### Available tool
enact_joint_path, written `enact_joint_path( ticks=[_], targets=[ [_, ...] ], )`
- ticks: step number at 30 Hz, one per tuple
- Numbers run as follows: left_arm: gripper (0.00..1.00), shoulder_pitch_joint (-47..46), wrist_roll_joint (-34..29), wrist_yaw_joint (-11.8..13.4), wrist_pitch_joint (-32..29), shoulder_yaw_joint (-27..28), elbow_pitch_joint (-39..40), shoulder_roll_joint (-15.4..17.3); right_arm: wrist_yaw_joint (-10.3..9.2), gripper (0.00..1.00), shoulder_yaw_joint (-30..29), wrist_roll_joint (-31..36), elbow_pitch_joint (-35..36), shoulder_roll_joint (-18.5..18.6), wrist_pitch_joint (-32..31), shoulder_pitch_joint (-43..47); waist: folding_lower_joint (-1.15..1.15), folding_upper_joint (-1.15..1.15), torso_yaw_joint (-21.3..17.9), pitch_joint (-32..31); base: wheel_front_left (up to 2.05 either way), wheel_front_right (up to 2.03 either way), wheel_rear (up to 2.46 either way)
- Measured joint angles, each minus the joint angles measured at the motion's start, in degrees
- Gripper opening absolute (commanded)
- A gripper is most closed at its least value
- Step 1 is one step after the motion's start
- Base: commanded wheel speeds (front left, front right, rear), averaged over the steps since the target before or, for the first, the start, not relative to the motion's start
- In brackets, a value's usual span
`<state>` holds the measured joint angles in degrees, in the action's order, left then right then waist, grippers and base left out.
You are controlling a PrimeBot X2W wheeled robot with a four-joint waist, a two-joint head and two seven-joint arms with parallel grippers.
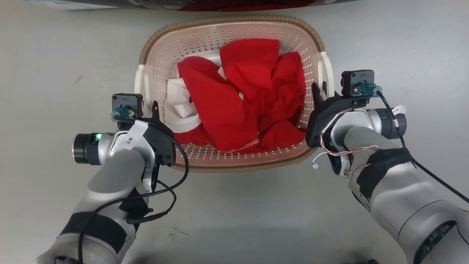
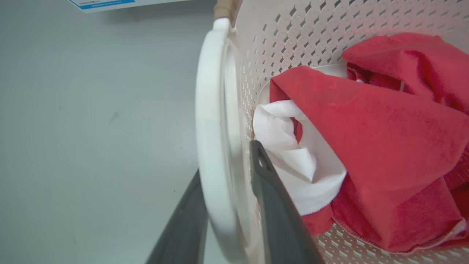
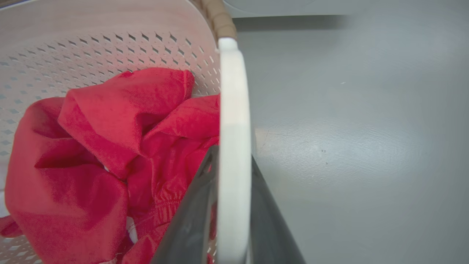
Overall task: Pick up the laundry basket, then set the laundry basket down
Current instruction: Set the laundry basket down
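Note:
The laundry basket (image 1: 205, 40) sits in the middle of the head view, cream and perforated with a brown woven rim, holding red cloth (image 1: 242, 95) and a white cloth (image 1: 179, 106). My left gripper (image 1: 148, 110) is at its left loop handle (image 1: 138, 79). The left wrist view shows the dark fingers (image 2: 271, 205) on either side of that white handle (image 2: 209, 110), shut on it. My right gripper (image 1: 319, 90) is at the right loop handle (image 1: 328, 69). In the right wrist view its fingers (image 3: 190, 220) press both sides of the white handle (image 3: 234, 91). Whether the basket touches the floor I cannot tell.
Grey floor (image 1: 55, 73) lies all around the basket. A dark and red edge (image 1: 238, 4) runs along the top behind the basket. A white sheet with blue print (image 2: 106, 3) lies at the far left. A black cable (image 1: 172, 183) loops off my left forearm.

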<state>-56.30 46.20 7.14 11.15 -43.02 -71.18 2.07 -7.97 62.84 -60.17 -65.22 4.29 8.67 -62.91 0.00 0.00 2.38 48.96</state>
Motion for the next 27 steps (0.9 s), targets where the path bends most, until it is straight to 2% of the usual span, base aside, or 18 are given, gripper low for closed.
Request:
enact_joint_path(
  ticks=[2,3,4,5,6,7,8,18,27],
  targets=[
    [0.54,-0.09,0.00,-0.01,0.13,0.05,-0.05,-0.09,0.12,0.43,0.20,0.00,-0.03,-0.15,0.05,-0.01,0.00,-0.01,-0.01,0.00,0.00,0.00,0.00],
    [0.68,-0.18,0.00,0.00,0.13,0.12,-0.23,-0.14,0.23,0.49,0.29,0.00,-0.05,-0.29,0.07,-0.03,0.00,0.00,-0.03,-0.02,0.00,0.00,0.00],
    [0.76,-0.23,0.00,0.00,0.14,0.12,-0.23,-0.21,0.24,0.67,0.33,0.00,-0.05,-0.31,0.10,-0.06,0.00,-0.01,-0.04,-0.04,0.00,0.00,0.00],
    [0.87,-0.26,0.00,0.00,0.14,0.13,-0.23,-0.23,0.24,0.77,0.40,0.00,-0.07,-0.36,0.19,-0.09,0.00,0.00,-0.05,-0.06,0.00,0.00,0.00],
    [0.93,-0.29,0.00,0.00,0.14,0.13,-0.24,-0.32,0.25,0.91,0.45,-0.03,-0.07,-0.44,0.24,-0.11,0.00,0.00,-0.06,-0.09,0.00,0.00,0.00],
    [0.98,-0.32,0.00,0.00,0.19,0.13,-0.26,-0.38,0.25,1.00,0.47,-0.11,-0.08,-0.49,0.25,-0.15,-0.01,0.00,-0.07,-0.13,0.00,0.00,0.00],
    [1.00,-0.43,0.00,0.00,0.31,0.14,-0.34,-0.38,0.25,1.00,0.49,-0.19,-0.09,-0.53,0.27,-0.19,0.00,-0.01,-0.08,-0.17,0.00,0.00,0.00],
    [1.00,-0.69,0.02,0.00,0.56,0.36,-0.83,-0.37,0.25,1.00,0.82,-0.42,-1.07,-0.56,0.58,-0.20,0.00,0.00,-0.23,-1.96,0.00,0.00,0.00],
    [1.00,1.28,0.10,-0.02,1.20,0.47,-1.00,-0.37,0.25,1.00,0.80,-1.11,-2.22,-0.60,1.21,0.49,0.00,-0.01,-0.40,-5.97,0.00,0.00,0.00]
  ],
)
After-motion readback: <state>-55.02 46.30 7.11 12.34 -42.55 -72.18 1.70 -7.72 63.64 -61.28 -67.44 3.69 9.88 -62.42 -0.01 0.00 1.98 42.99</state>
